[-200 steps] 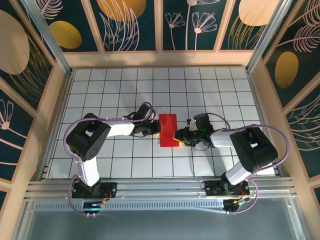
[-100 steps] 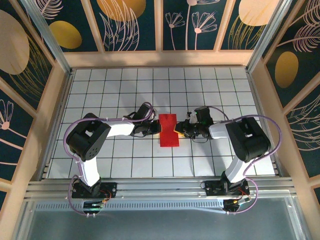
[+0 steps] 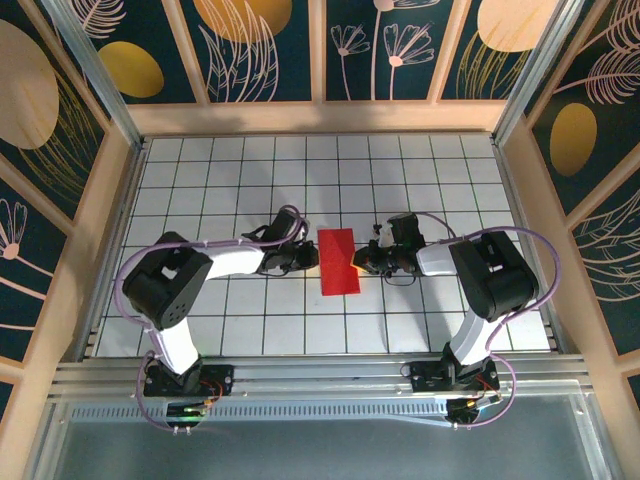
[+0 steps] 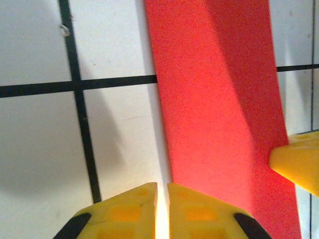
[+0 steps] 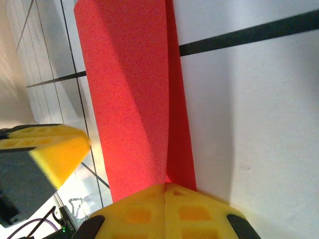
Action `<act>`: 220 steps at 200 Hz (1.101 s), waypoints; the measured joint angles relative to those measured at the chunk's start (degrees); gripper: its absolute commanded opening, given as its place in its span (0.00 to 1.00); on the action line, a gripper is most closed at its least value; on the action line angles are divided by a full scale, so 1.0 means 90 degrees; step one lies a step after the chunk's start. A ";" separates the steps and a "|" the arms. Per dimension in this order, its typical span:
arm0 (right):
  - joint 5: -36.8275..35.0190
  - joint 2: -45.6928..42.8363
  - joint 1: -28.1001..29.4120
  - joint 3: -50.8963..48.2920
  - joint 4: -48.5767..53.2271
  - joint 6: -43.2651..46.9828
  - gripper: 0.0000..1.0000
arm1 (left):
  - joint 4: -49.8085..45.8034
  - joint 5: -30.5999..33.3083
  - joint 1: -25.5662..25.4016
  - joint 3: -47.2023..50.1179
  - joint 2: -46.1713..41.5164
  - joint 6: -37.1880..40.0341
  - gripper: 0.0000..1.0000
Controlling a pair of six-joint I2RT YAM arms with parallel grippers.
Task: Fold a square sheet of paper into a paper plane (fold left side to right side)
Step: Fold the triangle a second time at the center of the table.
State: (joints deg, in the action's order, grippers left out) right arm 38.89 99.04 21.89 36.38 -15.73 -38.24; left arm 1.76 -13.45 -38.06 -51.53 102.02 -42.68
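1. As seen from the top camera, the square sheet of paper [image 3: 338,262], folded to a narrow strip, lies mid-tabletop [image 3: 250,180]. The left gripper [image 3: 314,259] meets its left edge and the right gripper [image 3: 358,261] its right edge.
2. Left wrist: the fingers are slightly apart at the strip's edge [image 4: 214,99]; whether they hold it cannot be told.
3. Right wrist: the fingers are pressed together, pinching the strip's raised layers [image 5: 129,89].

Dark teal floral wall panels [image 3: 260,50], pale wood framing [image 3: 320,117] all round white black-gridded tabletop [image 3: 230,170], aluminium rail [image 3: 320,375] along its near edge.
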 measured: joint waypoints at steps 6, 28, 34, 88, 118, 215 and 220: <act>-0.0002 -0.0012 0.0000 0.0000 0.0015 -0.0002 0.00 | -0.0002 0.0068 -0.0002 0.0075 -0.0158 0.0019 0.16; 0.0000 -0.0117 0.0000 0.0000 0.0075 -0.0080 0.00 | -0.0012 0.0304 -0.0124 0.0299 -0.0862 0.0204 0.20; 0.0000 -0.0158 0.0000 0.0000 0.0092 -0.0114 0.00 | -0.0010 0.0386 -0.0209 0.0323 -0.1042 0.0274 0.21; 0.0000 -0.0493 0.0000 0.0000 0.0359 -0.0418 0.00 | 0.0015 0.1168 -0.1625 0.0478 -0.1831 0.1263 0.43; 0.0000 -0.0580 -0.0005 0.0000 0.0355 -0.0612 0.00 | -0.0056 0.1753 -0.2475 0.0401 -0.1693 0.1853 0.53; 0.0000 -0.0580 -0.0005 0.0000 0.0340 -0.0816 0.00 | -0.0801 0.3631 -0.3356 -0.0971 0.0143 0.2674 0.73; 0.0000 -0.0580 -0.0005 0.0000 0.0340 -0.0816 0.00 | -0.0852 0.3708 -0.3356 -0.1022 0.0204 0.2671 0.72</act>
State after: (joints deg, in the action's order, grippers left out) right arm 38.89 93.82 21.85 36.38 -12.67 -45.58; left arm -5.91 19.92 -68.27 -60.73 103.85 -18.63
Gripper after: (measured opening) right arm 0.052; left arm 0.740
